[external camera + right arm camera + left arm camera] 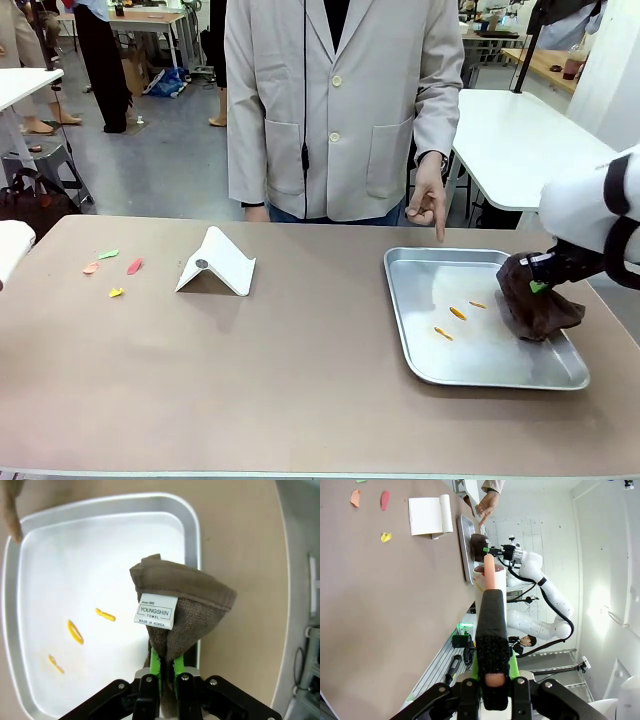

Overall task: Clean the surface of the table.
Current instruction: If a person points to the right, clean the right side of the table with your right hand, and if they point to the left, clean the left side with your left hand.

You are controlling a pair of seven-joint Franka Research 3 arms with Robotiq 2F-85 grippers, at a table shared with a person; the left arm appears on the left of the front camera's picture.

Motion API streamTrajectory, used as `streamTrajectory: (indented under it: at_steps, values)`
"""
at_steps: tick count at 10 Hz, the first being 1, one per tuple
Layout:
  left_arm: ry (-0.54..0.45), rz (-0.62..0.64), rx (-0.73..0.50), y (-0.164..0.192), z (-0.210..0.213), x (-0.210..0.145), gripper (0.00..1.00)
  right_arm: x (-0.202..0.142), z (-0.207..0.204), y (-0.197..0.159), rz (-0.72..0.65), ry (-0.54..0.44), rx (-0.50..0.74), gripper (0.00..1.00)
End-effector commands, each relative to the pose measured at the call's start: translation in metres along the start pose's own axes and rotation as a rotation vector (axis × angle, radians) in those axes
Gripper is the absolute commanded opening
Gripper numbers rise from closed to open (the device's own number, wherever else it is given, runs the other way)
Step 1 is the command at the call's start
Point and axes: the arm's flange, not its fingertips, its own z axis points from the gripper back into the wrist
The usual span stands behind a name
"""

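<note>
At the table's [300,390] right end, over the tray [440,275]: right gripper [540,287] clenched on a brown towel [540,312]; coloured scraps [110,268] lie well apart leftward, nearer the left gripper [493,669], itself clamped on a black-sleeved rod [492,625].

A shallow silver metal tray [425,285] holds three orange scraps [457,313]; a white folded wedge-shaped stand [222,262] sits well apart.
</note>
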Motion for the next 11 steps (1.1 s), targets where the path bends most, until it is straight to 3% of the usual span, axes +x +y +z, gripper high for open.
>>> streamTrajectory:
  at_steps: [1,6,11]
  values:
    - [0.009,-0.01,0.0,-0.002,-0.001,-0.004,0.11,0.022,-0.01,0.009,-0.013,0.029,0.011,0.0]
    - [0.009,-0.01,0.0,-0.002,-0.001,-0.004,0.11,0.042,-0.061,0.02,-0.077,0.086,0.118,0.0]
    - [0.009,-0.01,0.0,-0.002,-0.001,-0.004,0.11,0.032,-0.076,0.066,0.033,0.188,0.242,0.0]
